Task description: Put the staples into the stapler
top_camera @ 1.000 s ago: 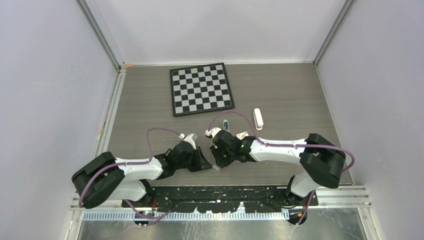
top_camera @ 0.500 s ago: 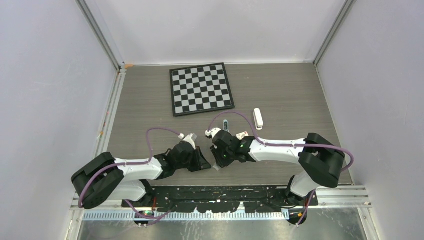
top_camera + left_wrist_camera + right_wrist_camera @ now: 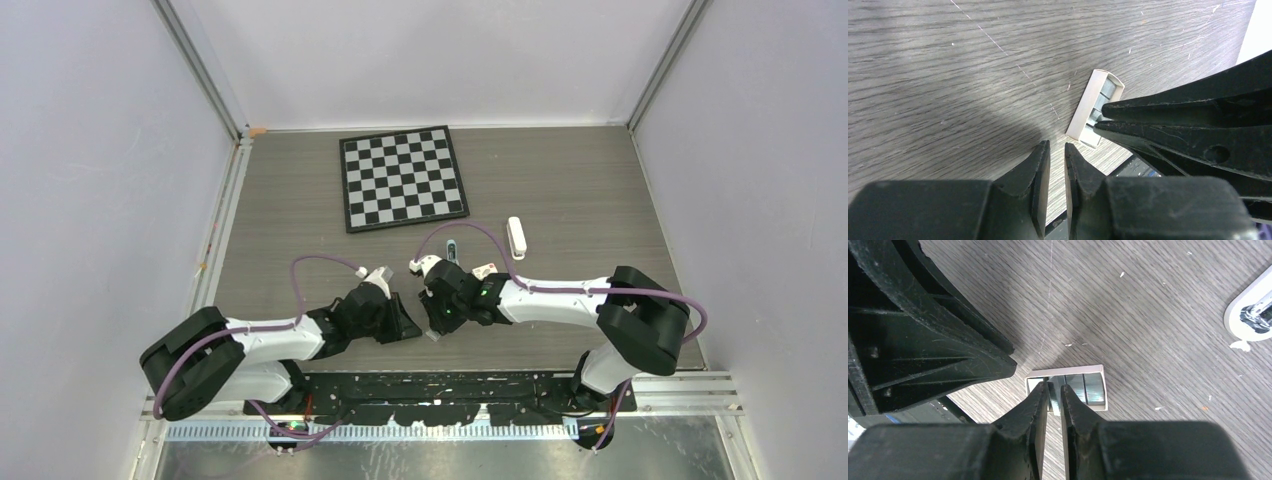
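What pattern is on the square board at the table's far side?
The board is black-and-white checkered; top view shows it best.

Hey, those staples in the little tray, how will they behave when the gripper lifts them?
The staples look like stiff metal strips, probably dense for their size. Several separate sections show, so one may come out alone. Their shiny sides look slippery, and the shallow tray could drag along.
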Tool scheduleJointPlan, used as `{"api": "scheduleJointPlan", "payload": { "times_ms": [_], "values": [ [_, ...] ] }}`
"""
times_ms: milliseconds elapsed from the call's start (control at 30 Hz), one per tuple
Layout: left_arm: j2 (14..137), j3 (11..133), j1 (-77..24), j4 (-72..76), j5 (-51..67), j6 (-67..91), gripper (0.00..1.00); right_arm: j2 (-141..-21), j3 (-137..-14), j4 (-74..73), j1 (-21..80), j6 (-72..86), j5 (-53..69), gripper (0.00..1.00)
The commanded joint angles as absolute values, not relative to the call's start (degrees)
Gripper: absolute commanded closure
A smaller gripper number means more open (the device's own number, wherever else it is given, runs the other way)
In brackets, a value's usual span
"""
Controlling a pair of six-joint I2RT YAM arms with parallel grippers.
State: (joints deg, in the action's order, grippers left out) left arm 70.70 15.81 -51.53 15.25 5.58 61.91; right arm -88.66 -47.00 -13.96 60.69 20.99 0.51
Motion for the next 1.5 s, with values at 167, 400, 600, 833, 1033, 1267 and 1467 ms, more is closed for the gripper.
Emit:
{"api": "scheduleJointPlan", "payload": {
  "times_ms": [167, 400, 600, 833, 1033, 1267, 1467],
  "values": [
    [68.69, 15.71, -51.77, 14.68, 3.82, 60.71, 0.81, -87.54, -46.43, -10.89, 60.96, 22.06, 0.83, 0.79],
    [68.07, 15.82, -51.77, 14.22, 3.54, 60.72, 0.80, -87.36, -47.14, -12.90, 60.95, 22.09, 0.18, 0.79],
    [67.20, 15.73, -51.77, 13.22, 2.83, 60.58, 0.80, -85.58, -48.00, -14.55, 61.01, 23.04, -1.32, 0.73],
    [66.37, 15.58, -51.77, 12.62, 2.07, 60.65, 0.79, -86.10, -48.43, -15.67, 61.06, 22.85, -2.75, 0.71],
    [66.20, 15.47, -51.77, 12.48, 1.91, 60.70, 0.79, -87.09, -48.50, -15.14, 61.00, 22.94, -2.08, 0.71],
    [66.31, 15.47, -51.77, 12.48, 1.77, 60.71, 0.79, -88.27, -48.94, -15.25, 61.05, 22.85, -2.38, 0.73],
    [66.27, 15.38, -51.77, 12.40, 1.61, 60.70, 0.78, -89.42, -49.51, -15.32, 61.05, 22.67, -3.10, 0.76]
  ]
}}
